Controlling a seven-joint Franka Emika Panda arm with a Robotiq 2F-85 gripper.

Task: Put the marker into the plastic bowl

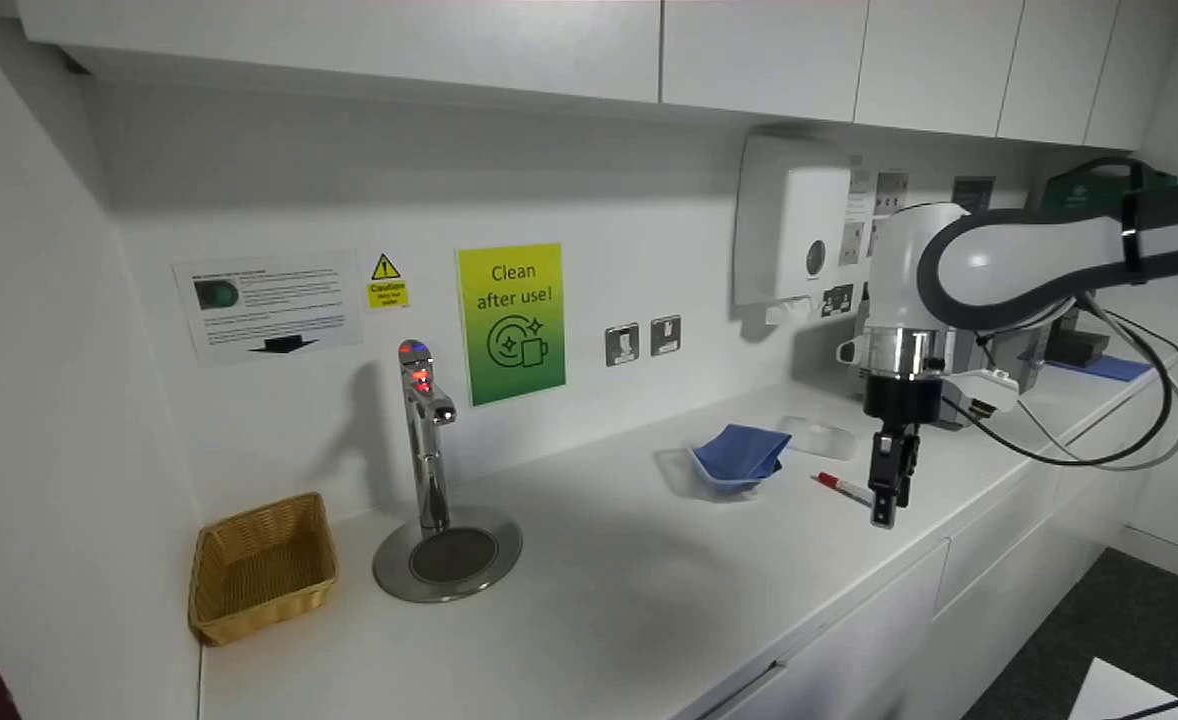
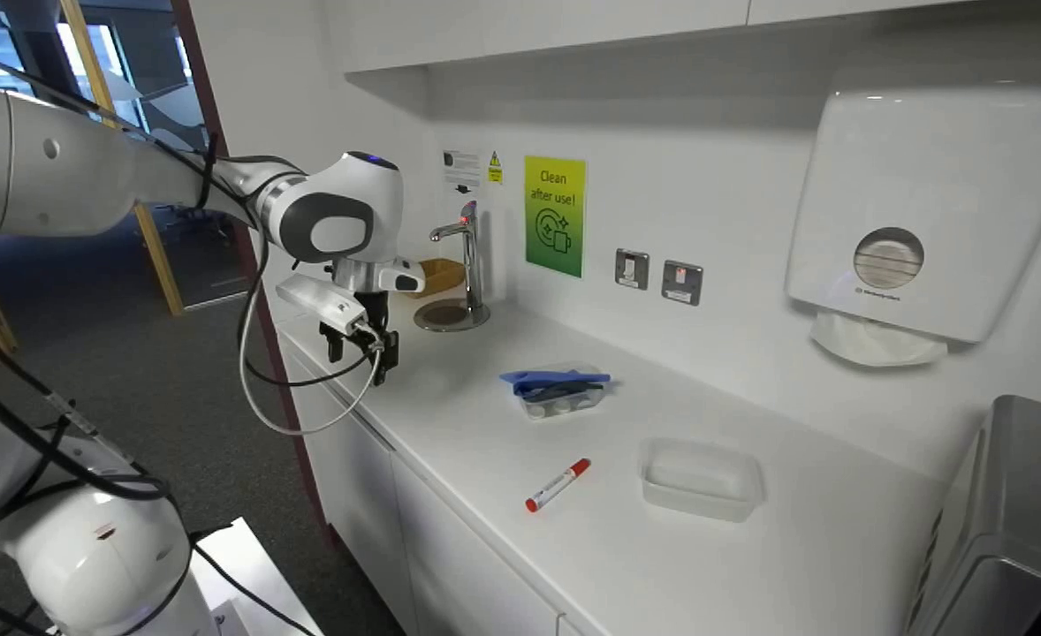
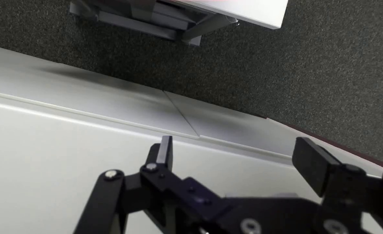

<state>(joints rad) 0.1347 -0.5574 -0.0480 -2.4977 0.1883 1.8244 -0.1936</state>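
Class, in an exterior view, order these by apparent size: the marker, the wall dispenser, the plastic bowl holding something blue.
In an exterior view, largest to smallest:
1. Wall dispenser
2. Plastic bowl
3. Marker

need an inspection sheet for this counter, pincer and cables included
Surface: white countertop, no spill seen
Job's things: red-and-white marker lying loose; clear plastic tub and second tub holding a blue folded piece; which is the bowl is unclear
Clutter: wicker basket beside the tap
Pincer: open, holding nothing, near the countertop's edge
Cables: black cable and white cable loop below the arm
Surroundings: paper towel dispenser, "Clean after use!" poster, wall cabinets
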